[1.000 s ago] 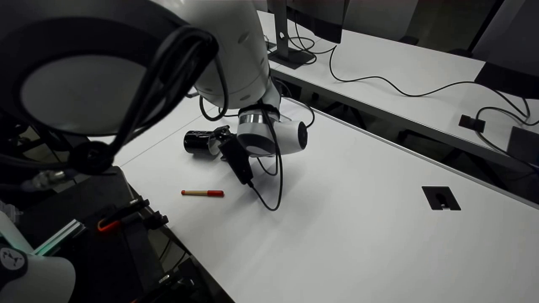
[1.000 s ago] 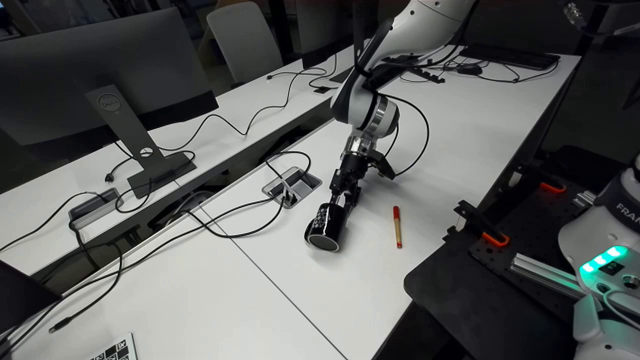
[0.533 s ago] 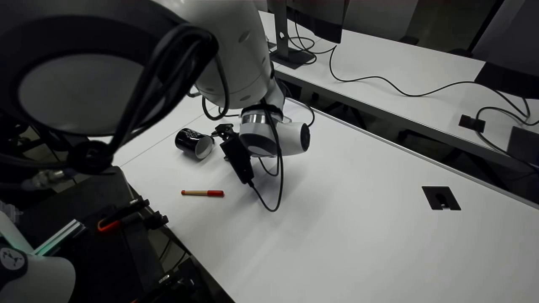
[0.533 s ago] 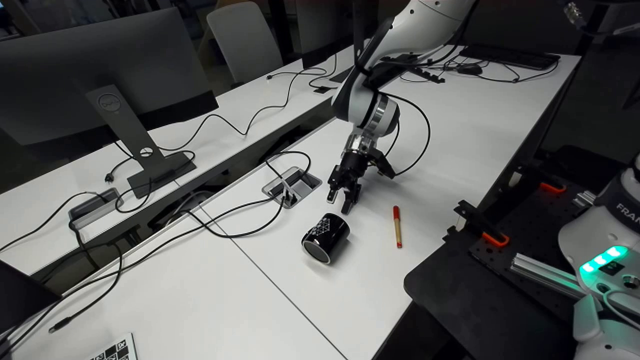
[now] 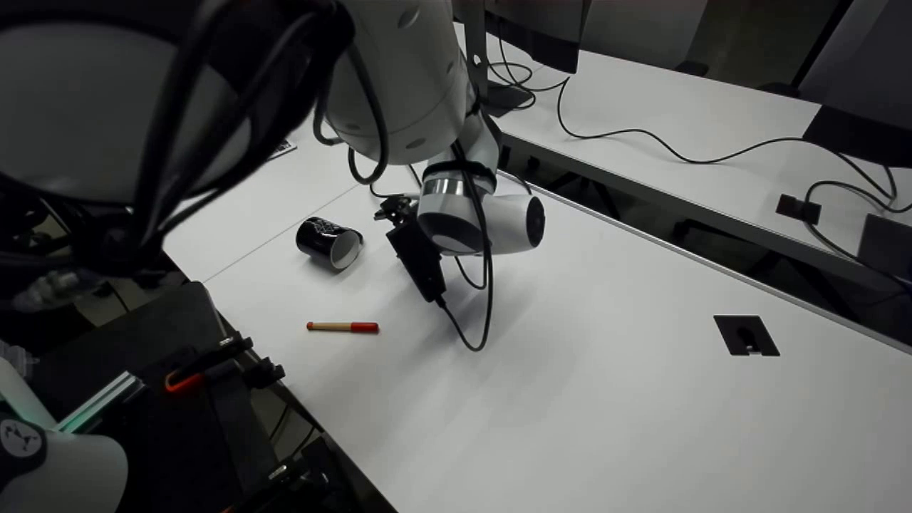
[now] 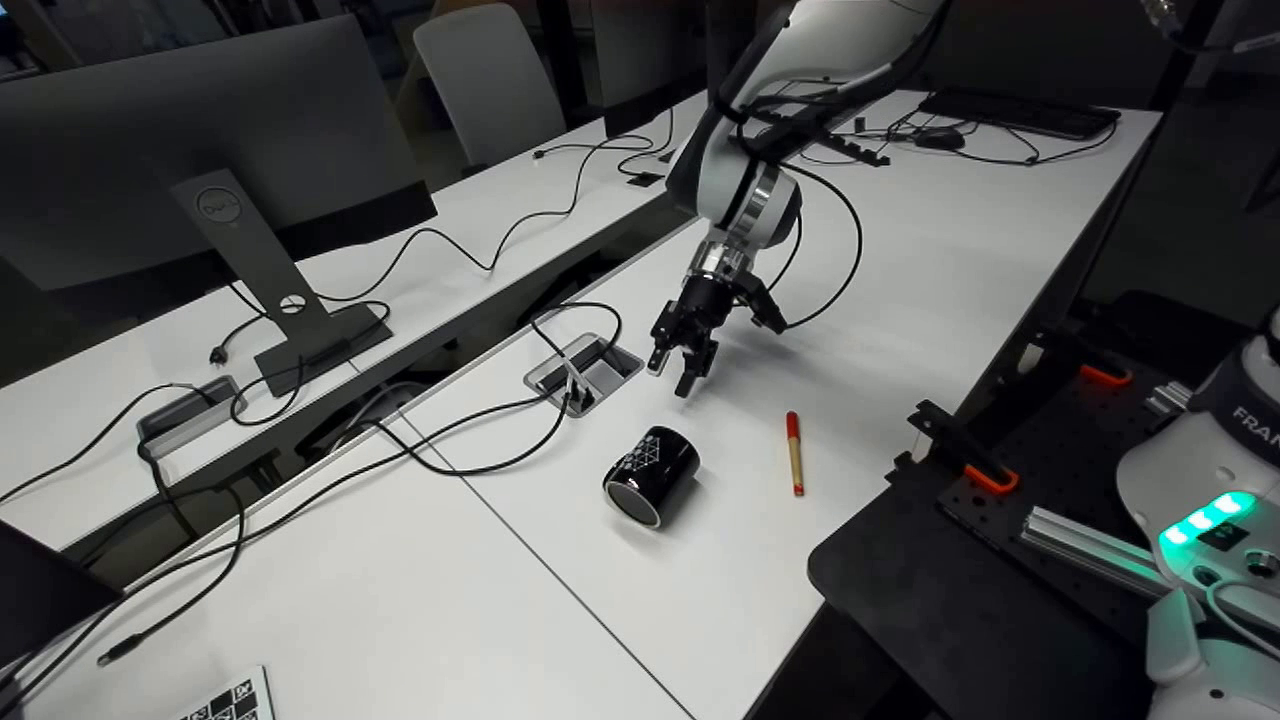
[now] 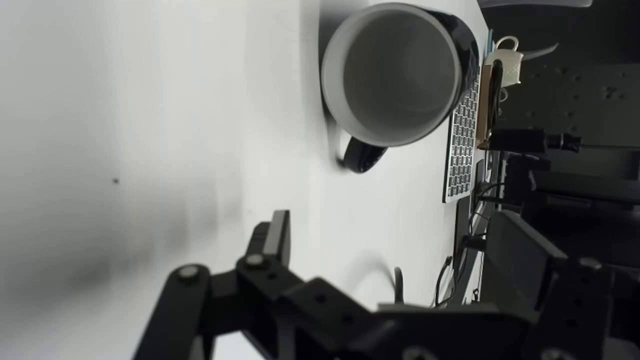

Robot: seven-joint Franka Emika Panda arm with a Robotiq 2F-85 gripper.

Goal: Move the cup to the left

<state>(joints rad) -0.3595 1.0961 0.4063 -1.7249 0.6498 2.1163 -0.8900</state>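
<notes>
The black mug lies on its side on the white desk and shows in both exterior views [image 5: 317, 239] [image 6: 672, 462]. It has a white pattern on its wall. Its mouth faces my gripper, and its base faces away. In the wrist view the mug [image 7: 400, 80] shows its pale interior, with the loop handle [image 7: 364, 156] toward the gripper's side. My gripper [image 6: 671, 377] is open and empty, a short way from the mug's mouth and above the desk. In the wrist view the fingers [image 7: 393, 214] stand wide apart with nothing between them. In an exterior view the gripper [image 5: 390, 209] is partly hidden.
A red and tan pen lies near the mug [image 5: 342, 327] [image 6: 795, 455]. A socket box [image 6: 590, 372] with cables is set in the desk at the gripper's far side. A keyboard [image 7: 462, 145] lies beyond the mug. A black platform [image 6: 960, 570] borders the desk.
A second ago the fingers were at the mug's mouth end. They have opened and let go, and the mug has turned slightly and lies still. The gripper has drawn back from it.
</notes>
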